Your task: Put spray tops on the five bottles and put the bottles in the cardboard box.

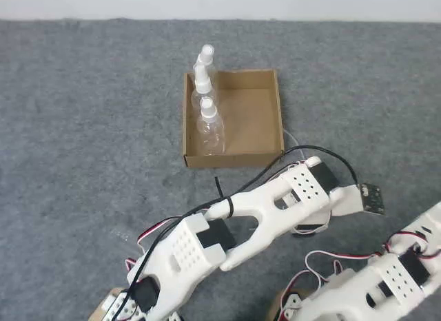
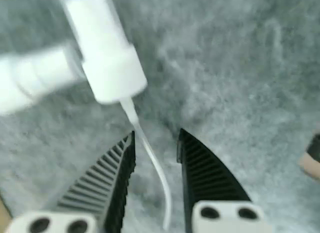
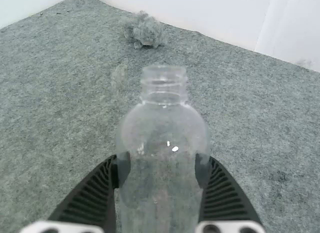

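Observation:
A white spray top [image 2: 107, 58] lies on the grey carpet, and its thin tube [image 2: 150, 163] runs back between the fingers of my left gripper [image 2: 155, 135]. That gripper is open, with gaps on both sides of the tube. My right gripper [image 3: 162, 165] is shut on a clear bottle [image 3: 162, 143] with a bare neck and no top, held upright. The cardboard box [image 1: 265, 76] sits at the middle back of the carpet. Three clear bottles with spray tops [image 1: 210, 128] stand in a row along its left wall. The left arm [image 1: 275, 197] stretches across in front of the box.
The right arm [image 1: 386, 280] sits at the lower right of the high view. Black and red cables [image 1: 220, 190] trail along the left arm. A clump of grey fluff [image 3: 145, 30] lies beyond the bottle near the white wall. The right half of the box holds nothing.

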Robot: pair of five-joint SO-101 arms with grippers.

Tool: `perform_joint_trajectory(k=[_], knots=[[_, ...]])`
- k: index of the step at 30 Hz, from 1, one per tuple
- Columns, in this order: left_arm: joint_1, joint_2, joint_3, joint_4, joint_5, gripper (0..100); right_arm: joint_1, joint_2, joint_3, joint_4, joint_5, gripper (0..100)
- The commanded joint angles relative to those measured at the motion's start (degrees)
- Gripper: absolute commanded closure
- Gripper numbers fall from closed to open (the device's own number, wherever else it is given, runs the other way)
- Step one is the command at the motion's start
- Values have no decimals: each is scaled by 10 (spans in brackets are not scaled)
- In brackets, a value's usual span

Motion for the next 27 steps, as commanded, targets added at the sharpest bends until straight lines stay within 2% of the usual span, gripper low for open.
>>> perform_joint_trajectory(k=[1, 7, 27], knots=[[-4, -16, -78, 55, 56, 873, 4, -26, -12, -10, 8, 936], [-22, -14, -126, 77, 99, 798, 4, -26, -12, -10, 8, 934], [-12, -10, -136, -58, 99, 783, 3, -26, -8, -10, 8, 935]])
